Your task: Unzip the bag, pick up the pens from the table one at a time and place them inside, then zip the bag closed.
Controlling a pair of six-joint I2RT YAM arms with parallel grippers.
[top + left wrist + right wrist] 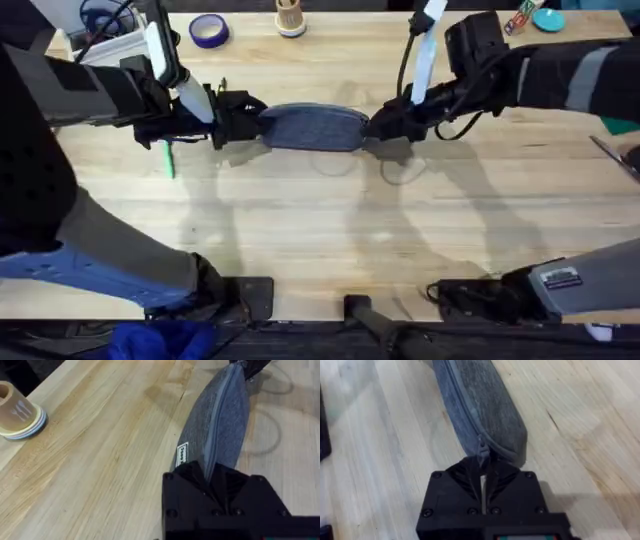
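The left hand is closed on the near end of the bag; its wrist view shows the black fingers pinching the fabric right where the zip seam runs in, beside a small white label sewn to the pouch. The right hand is closed narrow on the zip pull at the opposite end, and its wrist view shows the metal pull caught between the fingers with the zip line running shut along the pouch's length. The overhead view gives what neither wrist camera does: both hands grip the bag from either end, with the pouch stretched lengthwise between them just above the surface, a little beyond its middle.

The zip looks closed along the stretch that shows, so what lies inside the bag cannot be told.

A green pen lies on the surface just near the left arm, partly under it, apart from the bag. Farther back stand a roll of purple tape and a small tan holder on a pale base; the left wrist view catches that tan holder with a fork-and-knife mark on its side, well apart from the pouch
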